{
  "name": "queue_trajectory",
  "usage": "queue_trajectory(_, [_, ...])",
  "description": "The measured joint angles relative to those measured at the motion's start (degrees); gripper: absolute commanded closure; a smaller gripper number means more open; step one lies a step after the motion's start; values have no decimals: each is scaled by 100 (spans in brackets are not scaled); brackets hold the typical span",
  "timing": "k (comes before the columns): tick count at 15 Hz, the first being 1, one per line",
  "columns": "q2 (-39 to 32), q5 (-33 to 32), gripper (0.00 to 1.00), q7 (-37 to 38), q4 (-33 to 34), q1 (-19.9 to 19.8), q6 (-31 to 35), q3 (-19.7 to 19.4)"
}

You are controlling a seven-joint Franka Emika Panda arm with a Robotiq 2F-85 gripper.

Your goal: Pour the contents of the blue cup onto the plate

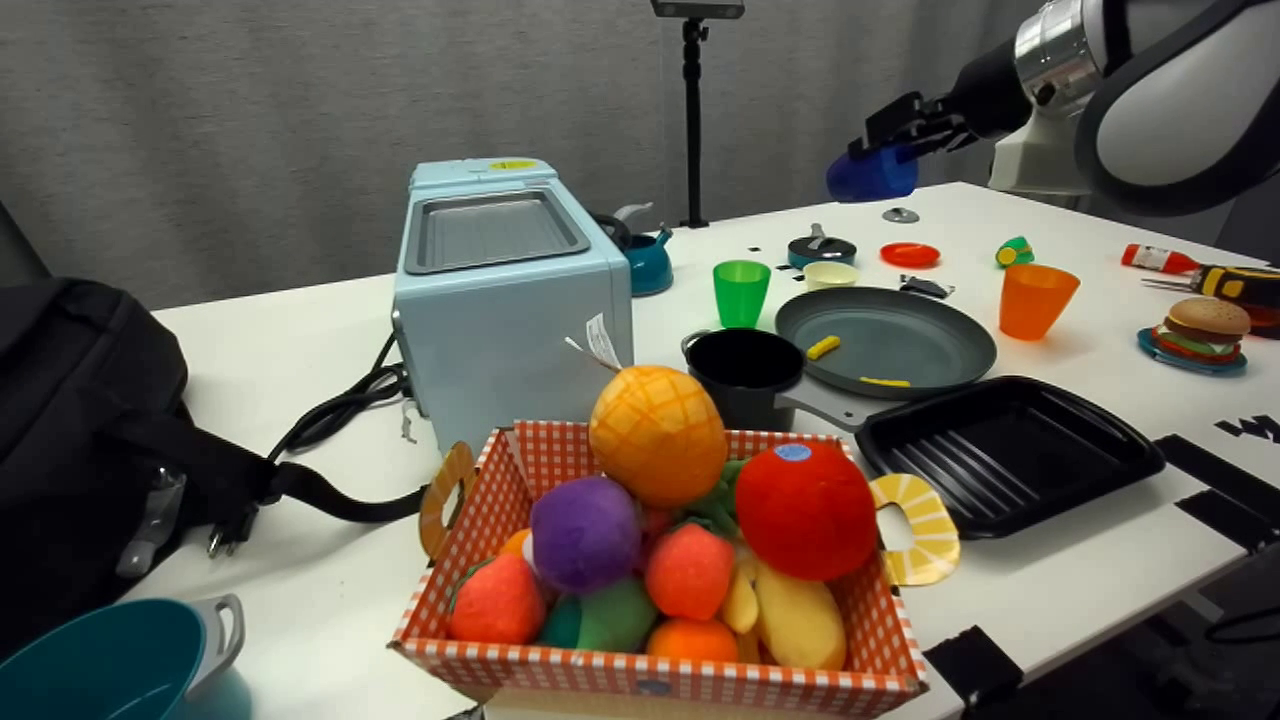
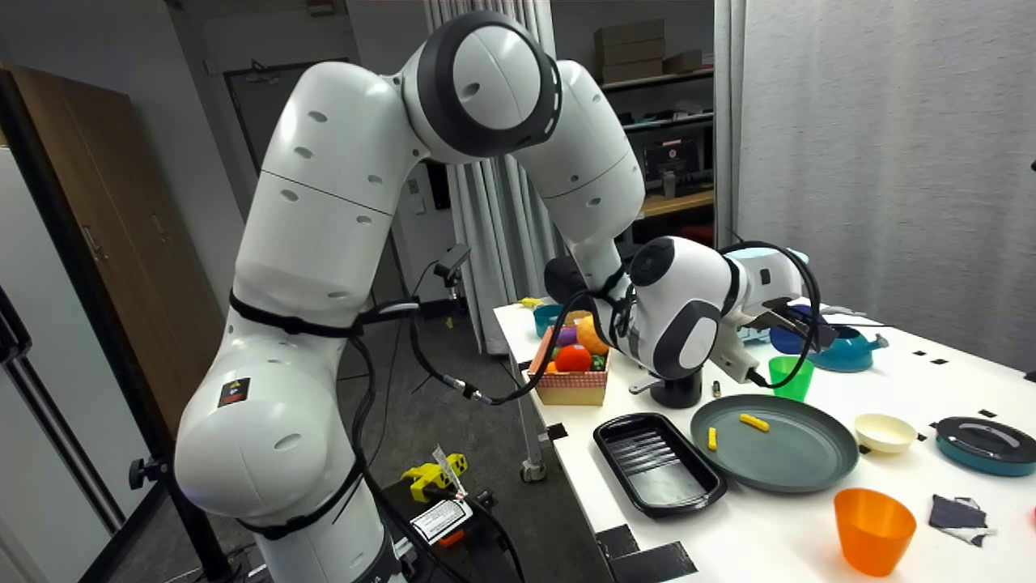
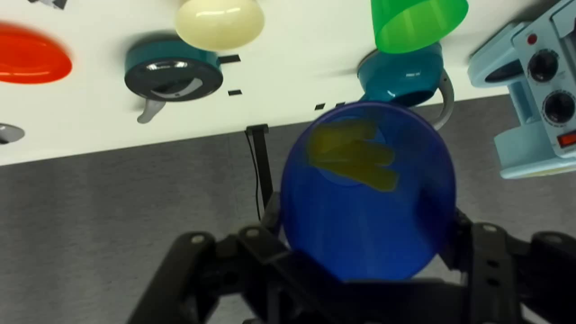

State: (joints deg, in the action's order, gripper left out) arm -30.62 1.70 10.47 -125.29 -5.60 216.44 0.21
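My gripper is shut on the dark-blue cup, with a finger on either side of it. In the wrist view I look into the cup's mouth, and several yellow pieces lie inside near its base. In an exterior view the cup is tilted and held well above the table, behind the plate. In an exterior view the cup is partly hidden by the gripper and cable. The wide grey-green plate has two yellow pieces on it.
A green cup, a black pot and a cream bowl stand beside the plate. The ridged black tray and orange cup flank it. A light-blue oven and fruit basket stand farther over.
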Motion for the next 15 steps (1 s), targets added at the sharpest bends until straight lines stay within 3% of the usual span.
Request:
queue_trajectory(9, [-224,-51,50,110,-18,-40,2149,0])
queue_trajectory(12, [-289,-52,50,223,39,-53,2570,0])
queue_trajectory(15, [-297,-74,50,347,444,-95,2499,0])
